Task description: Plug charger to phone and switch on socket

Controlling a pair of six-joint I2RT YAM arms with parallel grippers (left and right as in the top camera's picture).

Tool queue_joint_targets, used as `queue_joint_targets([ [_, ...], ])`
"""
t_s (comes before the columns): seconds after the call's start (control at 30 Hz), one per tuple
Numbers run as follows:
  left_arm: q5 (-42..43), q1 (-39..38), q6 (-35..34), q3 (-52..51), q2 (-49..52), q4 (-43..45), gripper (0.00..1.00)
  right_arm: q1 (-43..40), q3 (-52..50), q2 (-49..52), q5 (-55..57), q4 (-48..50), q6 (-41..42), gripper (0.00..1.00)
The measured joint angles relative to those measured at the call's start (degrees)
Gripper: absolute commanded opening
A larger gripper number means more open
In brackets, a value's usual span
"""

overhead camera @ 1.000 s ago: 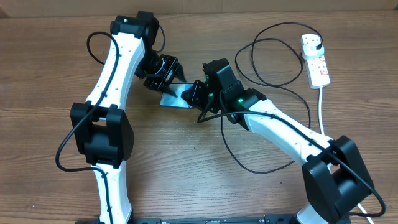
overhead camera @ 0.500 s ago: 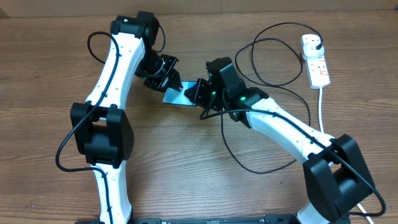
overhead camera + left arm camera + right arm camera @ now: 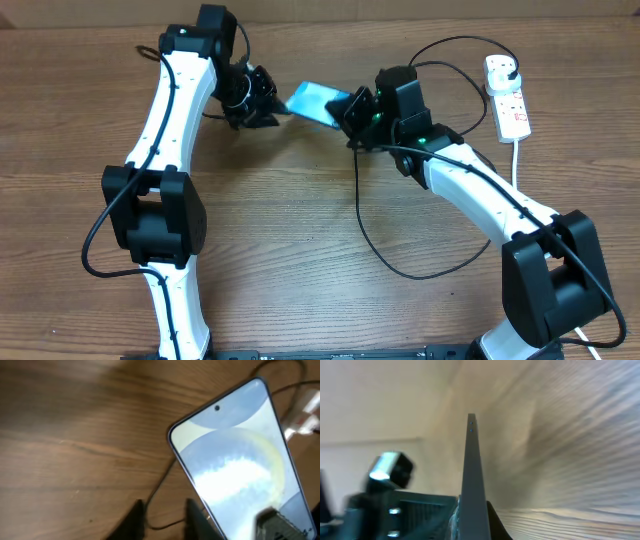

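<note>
Clamping one end of the slim, blue-screened smartphone (image 3: pixel 318 100), your right gripper (image 3: pixel 352 108) holds it raised, long axis running straight toward the left gripper (image 3: pixel 275 108), whose grip you cannot tell. The thin black charger cable (image 3: pixel 358 200) lies on the wooden table (image 3: pixel 280 250) beneath, tip hidden.

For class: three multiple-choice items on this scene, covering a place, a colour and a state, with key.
1. Where is the socket?
A) table's far end, right arm's side
B) between the arms' bases
C) under the left arm

2. The charger cable's colour?
A) white
B) black
C) red

3. The phone is:
A) flat on the table
B) lifted, gripped by the right hand
C) leaning on the socket

1 A: overhead shows it in that far corner.
2 B: a thin black loop on the wood.
3 B: right wrist view shows it edge-on in the shut hand.
</note>
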Motion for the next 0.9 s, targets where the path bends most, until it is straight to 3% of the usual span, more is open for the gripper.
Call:
queue_joint_targets([
  [0.1,2.95,-0.11,0.31,0.02,0.0,3.58,0.5,0.07,-0.02,0.0,0.76,2.86,4.79,0.04],
  [0.33,10.4,0.79,-3.15,0.2,0.0,9.79,0.51,-1.33,-0.02,0.44,1.79,8.55,14.01,0.04],
  [0.57,18.69,1.68,-12.37,0.2,0.0,20.81,0.52,-3.04,-0.02,0.44,2.25,14.4,23.98,0.04],
  [0.9,21.4,0.37,-24.35,0.2,0.0,33.55,0.5,-1.92,-0.02,0.44,0.9,16.55,32.5,0.04],
])
